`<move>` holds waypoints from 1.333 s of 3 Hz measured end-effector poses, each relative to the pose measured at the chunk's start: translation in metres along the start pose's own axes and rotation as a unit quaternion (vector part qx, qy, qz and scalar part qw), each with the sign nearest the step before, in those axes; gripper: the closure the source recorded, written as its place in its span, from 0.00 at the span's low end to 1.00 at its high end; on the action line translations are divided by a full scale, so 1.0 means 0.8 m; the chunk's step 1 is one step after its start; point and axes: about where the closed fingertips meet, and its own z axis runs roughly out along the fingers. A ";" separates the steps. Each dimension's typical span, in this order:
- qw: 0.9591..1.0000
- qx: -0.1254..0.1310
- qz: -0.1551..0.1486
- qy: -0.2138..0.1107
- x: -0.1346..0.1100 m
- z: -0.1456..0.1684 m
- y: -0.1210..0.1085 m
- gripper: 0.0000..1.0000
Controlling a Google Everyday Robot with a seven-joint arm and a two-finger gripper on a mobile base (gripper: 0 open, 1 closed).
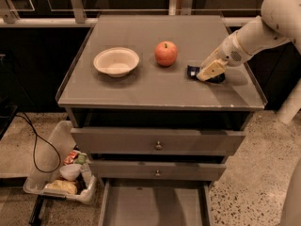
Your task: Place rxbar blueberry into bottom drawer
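Note:
The rxbar blueberry [192, 70] is a dark navy wrapper lying on the grey cabinet top, right of the apple. Both its ends show; the middle is under the gripper. My gripper [210, 71] comes in from the right on a white arm and sits low over the bar's middle, at or touching it. The bottom drawer [155, 206] is pulled open at the foot of the cabinet, and its flat grey floor shows bare.
A red apple [166, 53] and a cream bowl [116, 61] stand on the cabinet top [155, 88]. The two upper drawers [158, 141] with round knobs are closed. A clear bin of packets [61, 175] and a black cable lie on the floor at left.

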 end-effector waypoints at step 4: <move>0.998 0.021 -0.042 -0.030 -0.023 -0.068 0.071 1.00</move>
